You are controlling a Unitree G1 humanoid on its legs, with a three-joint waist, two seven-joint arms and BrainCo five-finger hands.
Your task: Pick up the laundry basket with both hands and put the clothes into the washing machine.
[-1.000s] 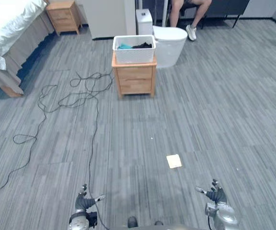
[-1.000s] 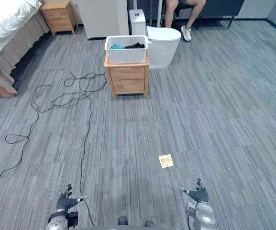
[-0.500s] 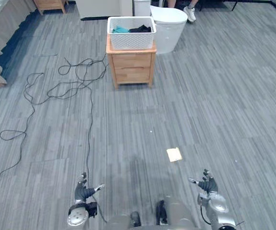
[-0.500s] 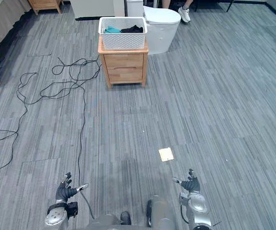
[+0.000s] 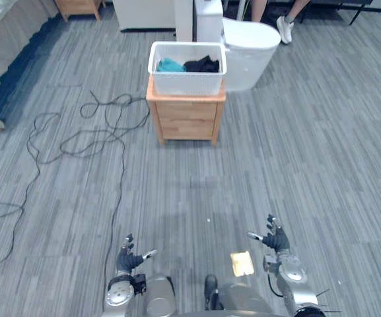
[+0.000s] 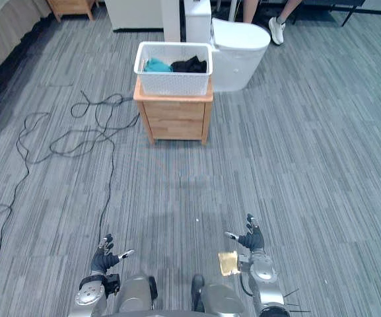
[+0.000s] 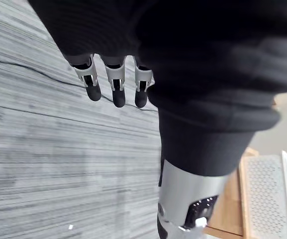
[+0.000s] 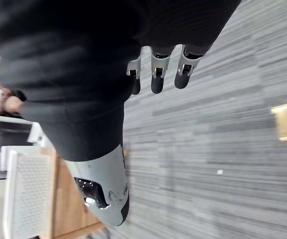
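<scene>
Laundry basket [image 5: 187, 84], clothes inside, sits on the wooden nightstand [image 5: 185, 120] straight ahead of you, well apart from both hands, long side crosswise. Your left hand [image 5: 128, 260] and right hand [image 5: 274, 239] hang open and empty; the right seems marginally nearer.

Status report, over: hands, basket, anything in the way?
Left hand and right hand open, empty, low. Laundry basket with clothes sits untouched on wooden nightstand ahead. Tan square on floor by right hand.

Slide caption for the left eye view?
White laundry basket of clothes sits on a wooden nightstand, washing machine behind it; left hand and right hand open, far short of the basket.
</scene>
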